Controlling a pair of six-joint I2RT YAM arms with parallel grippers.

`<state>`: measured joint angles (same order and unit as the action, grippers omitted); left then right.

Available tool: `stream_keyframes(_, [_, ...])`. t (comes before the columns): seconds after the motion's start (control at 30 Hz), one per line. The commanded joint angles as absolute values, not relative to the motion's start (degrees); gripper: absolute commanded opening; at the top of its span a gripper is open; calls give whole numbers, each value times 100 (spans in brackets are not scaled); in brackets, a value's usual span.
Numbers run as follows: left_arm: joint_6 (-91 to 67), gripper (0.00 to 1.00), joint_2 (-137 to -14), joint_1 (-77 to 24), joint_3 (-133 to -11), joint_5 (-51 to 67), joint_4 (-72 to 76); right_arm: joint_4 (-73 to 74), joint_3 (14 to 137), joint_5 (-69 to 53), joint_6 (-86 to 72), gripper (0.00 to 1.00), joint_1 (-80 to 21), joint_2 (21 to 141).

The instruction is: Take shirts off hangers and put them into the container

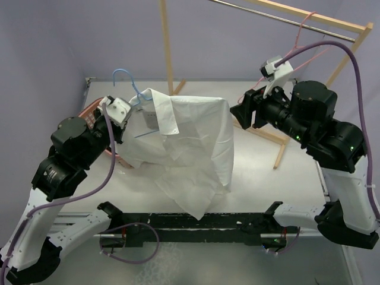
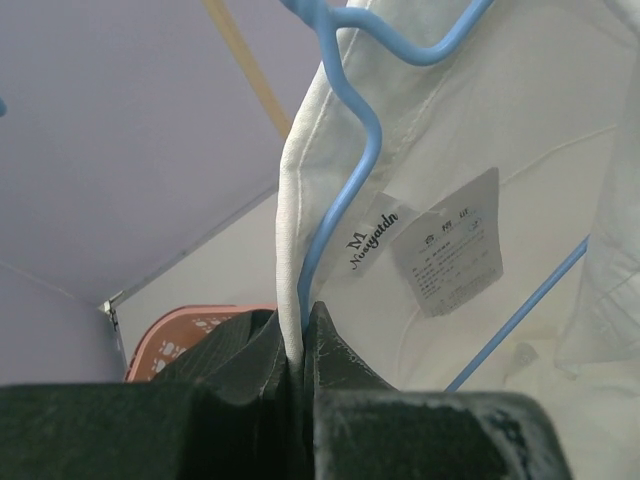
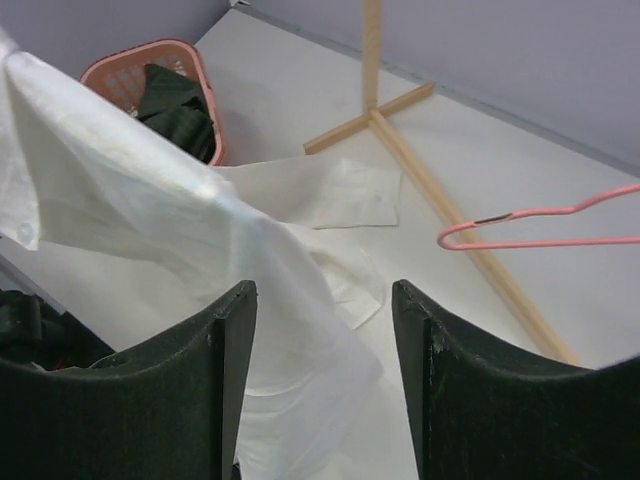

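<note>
The white shirt (image 1: 190, 142) hangs on the blue hanger (image 1: 127, 80), spread wide over the table. My left gripper (image 1: 132, 116) is shut on the shirt's collar edge (image 2: 292, 250), and the blue hanger's wire (image 2: 350, 180) is pinched with it. My right gripper (image 1: 243, 113) stands open just right of the shirt's shoulder; in its wrist view nothing sits between its fingers (image 3: 225, 330), and the shirt (image 3: 150, 190) drapes below them. The container (image 3: 205, 85), a pink basket, holds the dark shirt (image 3: 175, 105). The pink hanger (image 1: 300, 35) hangs bare on the rail.
The wooden rack (image 1: 166, 41) stands at the back with its metal rail (image 1: 285, 15) at top right and its base beams (image 3: 400, 150) on the table. The basket (image 1: 92, 113) sits behind my left arm. A black bar (image 1: 190, 222) runs along the near edge.
</note>
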<state>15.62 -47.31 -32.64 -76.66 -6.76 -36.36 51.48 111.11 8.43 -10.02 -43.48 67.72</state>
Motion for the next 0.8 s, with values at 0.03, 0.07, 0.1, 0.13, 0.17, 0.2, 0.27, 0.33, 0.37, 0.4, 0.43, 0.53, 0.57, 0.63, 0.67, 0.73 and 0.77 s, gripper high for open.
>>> stream_keyframes(0.03, [1462, 0, -4627, -3241, -7664, -520, -3368, 6196, 11363, 803, -689, 57, -4366, 6919])
stream_keyframes(0.07, [1451, 0, -4664, -3243, -7684, -557, -3388, 6107, 11195, 472, -694, 57, -4360, 6849])
stream_keyframes(0.1, [1427, 0, -4730, -3243, -7728, -600, -3436, 5969, 10986, 126, -705, 56, -4365, 6774])
stream_keyframes(0.13, [1398, 0, -4800, -3242, -7784, -651, -3495, 5795, 10796, -141, -719, 56, -4369, 6697])
stream_keyframes(0.17, [1365, 0, -4888, -3236, -7865, -695, -3547, 5579, 10609, -463, -733, 55, -4372, 6618])
stream_keyframes(0.2, [1311, 0, -5011, -3241, -7965, -768, -3613, 5355, 10376, -746, -745, 56, -4369, 6536])
stream_keyframes(0.27, [1190, 0, -5287, -3241, -8205, -971, -3804, 5084, 10241, -952, -770, 55, -4403, 6500])
stream_keyframes(0.33, [1093, 0, -5517, -3243, -8416, -1115, -3935, 4866, 10143, -945, -767, 55, -4410, 6465])
stream_keyframes(0.37, [1046, 0, -5586, -3243, -8473, -1177, -3954, 4771, 10109, -963, -779, 55, -4409, 6460])
stream_keyframes(0.4, [1008, 0, -5633, -3243, -8499, -1253, -3948, 4774, 10147, -971, -763, 55, -4407, 6495])
stream_keyframes(0.43, [994, 0, -5654, -3242, -8513, -1317, -3936, 4810, 10194, -998, -738, 55, -4406, 6536])
stream_keyframes(0.53, [932, 0, -5674, -3243, -8534, -1347, -3921, 4558, 10092, -1385, -775, 55, -4420, 6610])
stream_keyframes(0.57, [921, 0, -5666, -3243, -8537, -1319, -3911, 4437, 10026, -1502, -805, 55, -4421, 6636])
stream_keyframes(0.63, [878, 0, -5661, -3239, -8551, -1305, -3887, 4141, 9878, -1594, -842, 54, -4493, 6734])
stream_keyframes(0.67, [864, 0, -5668, -3243, -8570, -1294, -3885, 3977, 9814, -1530, -845, 53, -4572, 6786])
stream_keyframes(0.73, [854, 0, -5684, -3243, -8630, -1262, -3900, 3466, 9525, -1200, -820, 52, -4843, 6833])
stream_keyframes(0.77, [856, 0, -5696, -3242, -8660, -1250, -3910, 3180, 9400, -981, -773, 52, -4993, 6860])
